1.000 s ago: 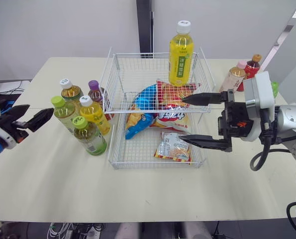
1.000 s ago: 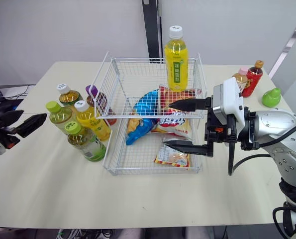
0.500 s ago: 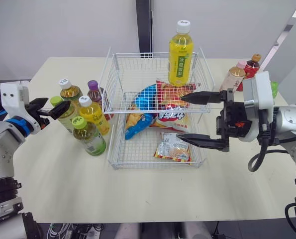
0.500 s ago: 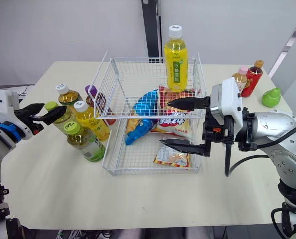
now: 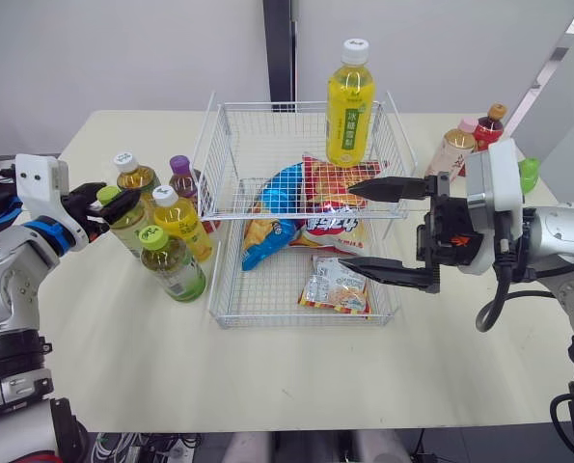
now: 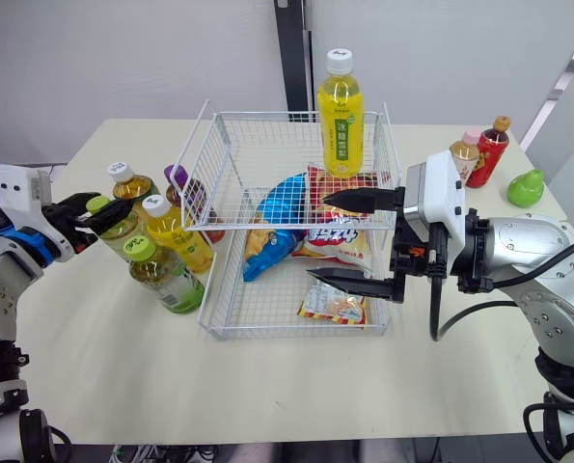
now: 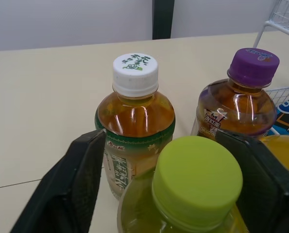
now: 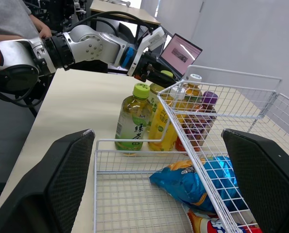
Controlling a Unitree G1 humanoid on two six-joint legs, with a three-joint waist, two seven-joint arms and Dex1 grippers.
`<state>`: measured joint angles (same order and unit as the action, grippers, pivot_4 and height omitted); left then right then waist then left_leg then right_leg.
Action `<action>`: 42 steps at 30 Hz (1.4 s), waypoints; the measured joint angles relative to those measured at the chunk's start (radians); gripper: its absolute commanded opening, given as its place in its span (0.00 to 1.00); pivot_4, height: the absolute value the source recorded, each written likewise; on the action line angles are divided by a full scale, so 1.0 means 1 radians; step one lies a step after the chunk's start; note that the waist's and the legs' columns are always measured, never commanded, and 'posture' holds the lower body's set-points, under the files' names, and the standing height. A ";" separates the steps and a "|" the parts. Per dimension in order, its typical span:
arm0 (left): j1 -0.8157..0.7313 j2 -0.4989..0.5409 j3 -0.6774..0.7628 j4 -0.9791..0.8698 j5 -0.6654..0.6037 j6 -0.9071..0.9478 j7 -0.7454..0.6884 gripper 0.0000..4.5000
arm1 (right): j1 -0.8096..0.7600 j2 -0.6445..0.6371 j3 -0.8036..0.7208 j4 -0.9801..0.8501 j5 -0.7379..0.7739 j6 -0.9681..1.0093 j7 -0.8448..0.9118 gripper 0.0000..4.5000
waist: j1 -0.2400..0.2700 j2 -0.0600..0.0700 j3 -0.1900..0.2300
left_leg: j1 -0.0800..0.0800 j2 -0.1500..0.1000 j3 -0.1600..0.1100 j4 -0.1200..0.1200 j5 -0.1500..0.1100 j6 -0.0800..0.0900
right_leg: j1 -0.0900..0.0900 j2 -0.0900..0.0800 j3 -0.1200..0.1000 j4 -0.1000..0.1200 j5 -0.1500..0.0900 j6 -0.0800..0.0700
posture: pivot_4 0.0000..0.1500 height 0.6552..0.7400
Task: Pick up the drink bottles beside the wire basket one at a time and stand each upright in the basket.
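- Five bottles [image 5: 176,270] crowd the wire basket's [image 5: 231,154] 9 o'clock side.
- Left gripper [image 5: 118,200]: fingers spread either side of the green-capped bottle [image 7: 197,179], not clamped; a grip this high could slip or topple neighbours.
- Right gripper [image 5: 347,227]: spread wide over the basket's 3 o'clock side.
- Snack bags [image 5: 330,207]: uneven footing may tip bottles.

left gripper [image 5: 114,204]: fingers apart | right gripper [image 5: 348,227]: fingers wide apart

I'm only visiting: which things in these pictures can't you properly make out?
- Lime-capped green bottle that the left end effector straddles: in the left wrist view, the bottom edge cuts off its body and label.
- Purple-capped brown bottle: in the left eye view, its lower half is hidden behind the white-capped yellow bottle.
- Pink-capped beige bottle: in the left eye view, its base is hidden behind the right end effector.
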<state>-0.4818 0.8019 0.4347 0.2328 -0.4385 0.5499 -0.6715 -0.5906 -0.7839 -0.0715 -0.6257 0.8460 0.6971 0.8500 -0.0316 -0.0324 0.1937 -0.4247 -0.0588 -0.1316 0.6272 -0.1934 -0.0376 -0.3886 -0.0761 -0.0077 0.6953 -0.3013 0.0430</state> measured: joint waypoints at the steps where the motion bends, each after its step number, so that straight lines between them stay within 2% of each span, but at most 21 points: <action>1: 0.002 0.000 0.000 -0.002 -0.002 -0.001 -0.003 0.53 | 0.000 0.000 0.001 0.000 0.000 0.000 0.000 1.00 | 0.000 0.000 0.000 | 0.000 0.000 0.000 0.000 0.000 0.000 | 0.000 0.000 0.000 0.000 0.000 0.000 | 1.00 1.00; 4: 0.018 0.000 0.000 -0.024 -0.009 -0.003 -0.013 0.32 | 0.000 0.000 0.007 0.000 0.000 0.000 0.000 1.00 | -0.001 0.000 0.000 | 0.000 0.000 0.000 0.000 0.000 0.000 | 0.000 0.000 0.000 0.000 0.000 0.000 | 1.00 1.00; 5: 0.020 0.000 0.000 -0.026 -0.010 -0.004 -0.014 0.31 | 0.000 0.000 0.007 0.000 0.000 0.000 0.000 1.00 | -0.001 0.000 0.000 | 0.000 0.000 0.000 0.000 0.000 0.000 | 0.000 0.000 0.000 0.000 0.000 0.000 | 1.00 1.00; 13: 0.085 0.002 0.046 -0.099 -0.054 0.034 -0.002 0.31 | 0.001 -0.002 0.006 -0.001 0.000 -0.003 -0.001 1.00 | -0.002 0.000 0.000 | 0.000 0.000 0.001 0.000 0.000 0.000 | 0.000 0.000 0.001 -0.001 0.000 0.000 | 1.00 1.00; 18: 0.175 0.071 0.109 -0.207 -0.140 0.168 -0.042 0.31 | 0.013 -0.020 -0.029 0.014 -0.002 -0.023 0.004 1.00 | -0.001 0.000 0.000 | -0.001 0.001 0.000 -0.002 0.000 0.000 | 0.000 0.000 0.000 -0.003 0.000 0.000 | 1.00 1.00; 22: 0.176 0.221 0.191 -0.253 -0.216 0.297 -0.094 0.31 | 0.010 -0.042 -0.084 0.052 0.021 -0.014 -0.001 1.00 | 0.000 -0.004 0.003 | -0.002 0.002 -0.001 -0.002 0.000 0.000 | -0.001 0.001 -0.001 -0.005 0.000 -0.001 | 1.00 1.00; 26: 0.085 0.366 0.200 -0.242 -0.249 0.343 -0.159 0.31 | 0.012 -0.087 -0.103 0.080 0.022 0.001 0.015 1.00 | 0.004 -0.004 0.003 | -0.001 0.001 -0.001 -0.003 0.000 0.000 | 0.001 0.002 -0.001 -0.008 0.000 -0.001 | 1.00 1.00; 29: -0.076 0.433 0.111 -0.155 -0.262 0.373 -0.197 0.31 | 0.016 -0.100 -0.106 0.090 0.022 0.006 0.029 1.00 | 0.006 -0.003 0.003 | -0.002 0.001 -0.001 -0.003 0.000 0.000 | 0.001 0.003 -0.002 -0.008 0.000 -0.001 | 1.00 1.00; 32: -0.369 0.443 -0.071 -0.037 -0.249 0.388 -0.240 0.31 | 0.015 -0.103 -0.107 0.104 0.019 0.004 0.036 1.00 | 0.007 -0.004 0.003 | -0.003 0.001 0.000 -0.001 0.000 0.000 | 0.001 0.004 -0.003 -0.008 0.001 0.001 | 1.00 1.00; 34: -0.642 0.394 -0.210 0.078 -0.202 0.370 -0.280 0.31 | 0.009 -0.094 -0.102 0.105 0.019 -0.001 0.034 1.00 | 0.009 -0.006 0.004 | -0.006 0.001 0.001 0.001 0.000 0.000 | 0.001 0.005 -0.005 -0.008 0.002 0.002 | 1.00 1.00; 37: -0.910 0.317 -0.357 0.224 -0.107 0.325 -0.352 0.31 | 0.011 -0.086 -0.103 0.102 0.018 -0.004 0.020 1.00 | 0.000 -0.006 0.004 | -0.006 0.000 0.004 0.001 0.000 0.000 | 0.000 0.004 -0.002 -0.007 0.002 0.003 | 1.00 1.00; 42: -1.163 0.149 -0.489 0.451 0.011 0.289 -0.446 0.31 | 0.024 -0.086 -0.116 0.091 0.019 -0.003 -0.015 1.00 | -0.010 -0.006 0.006 | -0.007 0.001 0.004 0.000 0.000 0.000 | -0.002 0.004 -0.002 -0.007 0.001 0.004 | 1.00 1.00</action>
<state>-1.6453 0.9512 -0.0539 0.6837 -0.4270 0.8393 -1.1171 -0.5670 -0.8698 -0.1873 -0.5348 0.8647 0.6938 0.8352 -0.0414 -0.0383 0.1994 -0.4312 -0.0581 -0.1271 0.6274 -0.1933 -0.0374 -0.3902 -0.0717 -0.0098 0.6882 -0.3002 0.0474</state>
